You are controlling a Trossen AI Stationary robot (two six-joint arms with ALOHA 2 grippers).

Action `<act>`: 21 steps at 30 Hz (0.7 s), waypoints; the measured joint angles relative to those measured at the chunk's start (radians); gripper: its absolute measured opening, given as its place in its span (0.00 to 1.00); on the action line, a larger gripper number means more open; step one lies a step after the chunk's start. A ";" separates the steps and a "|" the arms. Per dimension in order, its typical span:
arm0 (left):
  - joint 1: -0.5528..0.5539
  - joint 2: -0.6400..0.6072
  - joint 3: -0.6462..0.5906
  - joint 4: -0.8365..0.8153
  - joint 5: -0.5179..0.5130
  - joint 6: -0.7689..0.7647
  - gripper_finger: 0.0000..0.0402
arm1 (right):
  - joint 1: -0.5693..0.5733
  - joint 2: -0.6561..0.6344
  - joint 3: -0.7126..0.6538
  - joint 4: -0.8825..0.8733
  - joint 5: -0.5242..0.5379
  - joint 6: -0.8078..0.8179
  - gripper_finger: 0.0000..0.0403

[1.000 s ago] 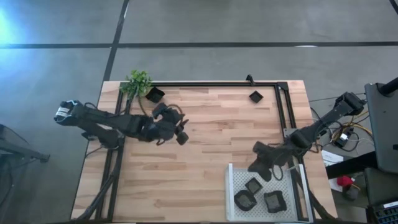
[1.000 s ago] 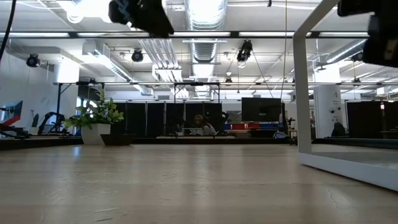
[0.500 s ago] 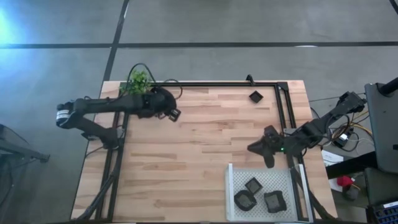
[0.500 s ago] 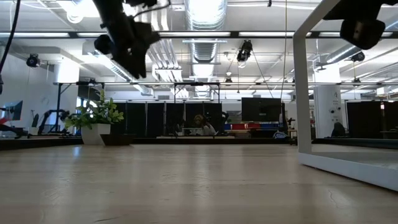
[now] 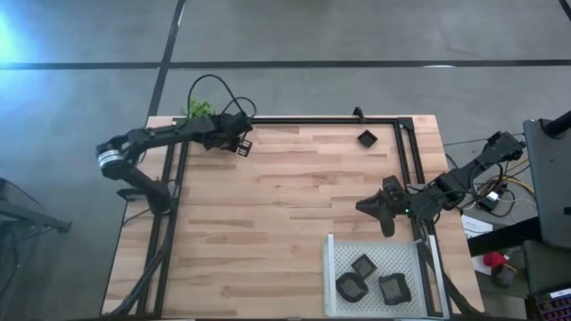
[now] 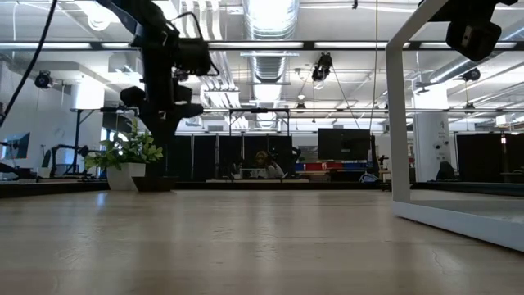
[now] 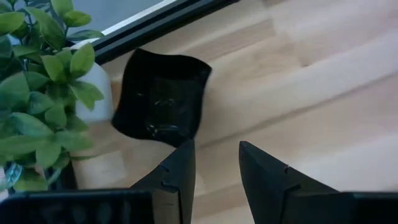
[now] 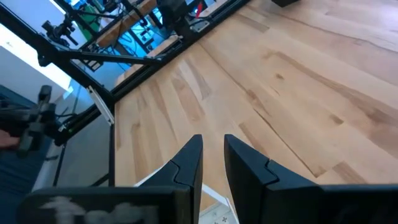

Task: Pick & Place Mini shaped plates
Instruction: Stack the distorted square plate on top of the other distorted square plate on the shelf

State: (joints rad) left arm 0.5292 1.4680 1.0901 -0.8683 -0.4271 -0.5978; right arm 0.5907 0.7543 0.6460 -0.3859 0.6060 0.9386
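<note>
My left gripper (image 5: 237,141) is at the table's far left corner, open, hovering over a wavy-edged black mini plate (image 7: 161,102) that lies flat beside the green plant (image 7: 37,93). Its fingertips (image 7: 214,155) stand just short of the plate's near rim and touch nothing. In the high view the arm hides this plate. A second black plate (image 5: 367,138) lies near the far edge. Three more plates (image 5: 363,265) (image 5: 351,286) (image 5: 393,287) rest in the white perforated tray (image 5: 335,259). My right gripper (image 5: 373,210) floats just beyond the tray's far side, open by a narrow gap (image 8: 213,155), holding nothing.
A black metal frame (image 5: 312,120) runs along the far edge and down the right side (image 5: 412,169). The plant's white pot (image 7: 98,93) stands right against the plate. Bare wood (image 5: 285,205) spreads across the table's middle. The low view shows my left arm (image 6: 164,82) hanging before the plant (image 6: 123,156).
My left gripper has swung from the table's left middle to the far left corner and come down over the plate by the plant. My right gripper has drawn back from over the tray toward the far edge and risen a little.
</note>
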 joint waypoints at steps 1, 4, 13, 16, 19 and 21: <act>0.012 0.010 0.000 0.006 0.000 0.011 0.29 | 0.000 0.000 0.000 0.000 0.000 0.000 0.16; 0.040 0.051 0.000 0.028 -0.001 0.045 0.29 | 0.000 -0.001 0.000 0.000 0.000 0.000 0.16; 0.079 0.183 -0.002 0.101 -0.014 0.168 0.29 | 0.000 -0.001 0.000 0.000 0.000 0.003 0.16; 0.101 0.220 -0.002 0.101 -0.027 0.175 0.29 | 0.000 -0.001 0.000 0.000 0.000 0.003 0.16; 0.120 0.252 -0.002 0.103 -0.027 0.177 0.29 | 0.000 -0.001 0.000 0.000 0.000 0.003 0.16; 0.127 0.266 -0.002 0.106 -0.027 0.183 0.29 | 0.000 -0.001 0.000 0.000 0.000 0.003 0.16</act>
State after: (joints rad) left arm 0.6557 1.7336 1.0878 -0.7623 -0.4541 -0.4146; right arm 0.5907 0.7536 0.6460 -0.3855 0.6056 0.9421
